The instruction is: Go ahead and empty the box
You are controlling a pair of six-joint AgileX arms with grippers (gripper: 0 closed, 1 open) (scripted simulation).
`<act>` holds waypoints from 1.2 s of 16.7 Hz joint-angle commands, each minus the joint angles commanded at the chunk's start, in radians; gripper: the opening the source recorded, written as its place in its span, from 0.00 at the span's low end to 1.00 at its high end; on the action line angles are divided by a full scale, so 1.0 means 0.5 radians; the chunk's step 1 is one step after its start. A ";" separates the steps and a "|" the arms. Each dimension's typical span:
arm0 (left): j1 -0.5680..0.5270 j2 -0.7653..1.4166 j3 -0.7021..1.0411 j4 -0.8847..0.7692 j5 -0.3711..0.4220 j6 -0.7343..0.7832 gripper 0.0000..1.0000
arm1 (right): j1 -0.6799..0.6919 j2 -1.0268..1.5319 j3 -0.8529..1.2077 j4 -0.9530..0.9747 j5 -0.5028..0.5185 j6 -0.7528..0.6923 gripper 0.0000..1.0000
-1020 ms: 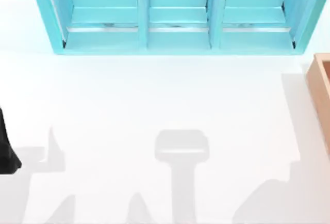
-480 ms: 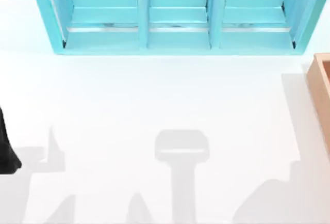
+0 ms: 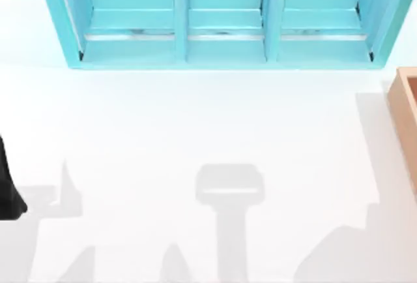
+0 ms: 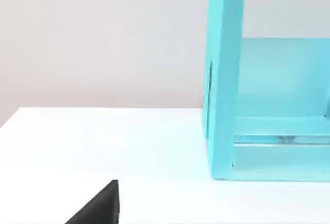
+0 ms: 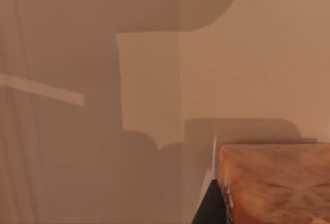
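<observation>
The box (image 3: 406, 123) is tan wood-coloured and shows as a thick wall cut off by the table's right edge. The right wrist view looks onto plain tan surfaces crossed by shadows, seemingly the box's inside (image 5: 247, 53). In a corner of that view sits a wood-grained block (image 5: 278, 182) with a dark part (image 5: 210, 207) against its side; I cannot tell what either is. My left arm (image 3: 8, 192) rests at the table's left edge. A black finger (image 4: 100, 208) of it pokes into the left wrist view, over bare white table.
A big cyan three-compartment cabinet (image 3: 225, 19) spans the back of the table, and its side wall (image 4: 224, 79) stands ahead of the left wrist camera. The white table (image 3: 208, 120) carries grey shadows along its front half.
</observation>
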 joint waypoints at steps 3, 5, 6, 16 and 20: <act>0.000 0.000 0.000 0.000 0.000 0.000 1.00 | 0.000 0.000 0.000 0.000 0.000 0.000 0.00; 0.000 0.000 0.000 0.000 0.000 0.000 1.00 | -0.002 -0.003 0.001 -0.001 0.000 0.002 0.00; 0.000 0.000 0.000 0.000 0.000 0.000 1.00 | -0.002 -0.007 0.004 0.000 0.000 0.000 0.00; 0.000 0.000 0.000 0.000 0.000 0.000 1.00 | -0.014 -0.320 0.767 -0.720 -0.086 -0.133 0.00; 0.000 0.000 0.000 0.000 0.000 0.000 1.00 | -0.016 -0.292 0.813 -1.036 -0.004 -0.034 0.00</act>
